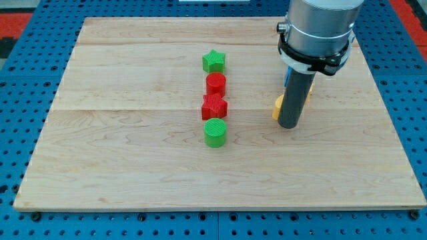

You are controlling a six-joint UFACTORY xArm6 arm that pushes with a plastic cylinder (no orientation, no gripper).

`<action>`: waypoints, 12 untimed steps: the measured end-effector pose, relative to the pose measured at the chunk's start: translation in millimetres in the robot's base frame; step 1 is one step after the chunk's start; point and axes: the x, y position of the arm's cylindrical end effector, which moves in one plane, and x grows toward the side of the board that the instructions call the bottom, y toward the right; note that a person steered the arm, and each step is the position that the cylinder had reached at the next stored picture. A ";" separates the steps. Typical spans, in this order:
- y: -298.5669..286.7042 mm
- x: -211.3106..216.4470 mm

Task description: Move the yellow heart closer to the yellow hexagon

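Observation:
My tip [290, 125] rests on the wooden board [133, 167] at the view's right. A yellow block [276, 107] shows just left of the rod, touching it or nearly so; most of it is hidden, so I cannot tell its shape. A sliver of blue [287, 75] shows behind the rod higher up, with a bit of yellow at the rod's right edge [310, 89]. I cannot tell which yellow piece is the heart and which the hexagon.
A column of blocks stands at the board's middle: a green star [214, 61], a red cylinder [216, 84], a red star [215, 106], a green cylinder [215, 133]. The arm's grey body [320, 27] hangs over the top right. Blue pegboard [20, 100] surrounds the board.

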 end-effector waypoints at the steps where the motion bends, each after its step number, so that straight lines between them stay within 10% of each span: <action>1: -49.8 6.3; 9: 52.5 13.6; 12: 4.3 18.5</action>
